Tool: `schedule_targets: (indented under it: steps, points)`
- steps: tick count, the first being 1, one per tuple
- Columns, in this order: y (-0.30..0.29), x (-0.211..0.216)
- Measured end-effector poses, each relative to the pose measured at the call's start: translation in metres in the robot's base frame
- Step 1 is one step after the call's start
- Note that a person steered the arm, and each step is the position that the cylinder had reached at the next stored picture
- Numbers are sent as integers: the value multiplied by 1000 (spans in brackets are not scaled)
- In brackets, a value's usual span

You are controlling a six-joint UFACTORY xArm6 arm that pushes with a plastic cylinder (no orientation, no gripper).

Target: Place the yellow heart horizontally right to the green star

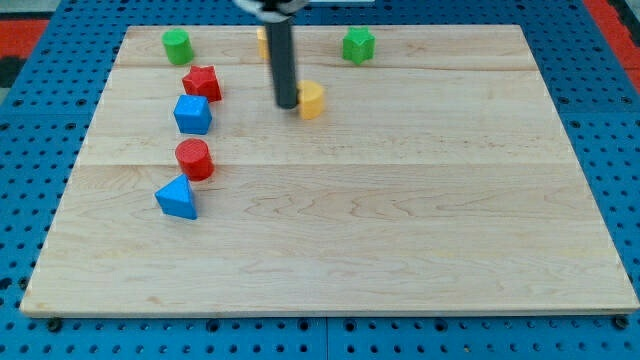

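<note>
The yellow heart [312,100] lies on the wooden board [400,220] near the view's top centre. The green star [358,45] sits up and to the right of it, close to the board's top edge. My tip [286,104] is at the heart's left side, touching or almost touching it. The dark rod rises from there to the view's top. The heart is below and left of the star.
A second yellow block [261,40] is partly hidden behind the rod at the top. A green cylinder [177,45] is at the top left. A red star [202,82], blue cube [192,114], red cylinder [193,159] and blue triangle [177,198] form a column on the left.
</note>
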State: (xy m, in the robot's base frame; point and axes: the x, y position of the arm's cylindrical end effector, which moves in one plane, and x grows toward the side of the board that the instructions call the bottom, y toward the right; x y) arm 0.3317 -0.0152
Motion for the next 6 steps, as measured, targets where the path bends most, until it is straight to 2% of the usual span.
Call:
schedule_targets:
  steps: [1,2,3,4,6]
  points:
    - [88,-14]
    - [71,-7]
    - [105,9]
    - [153,-27]
    - [209,-40]
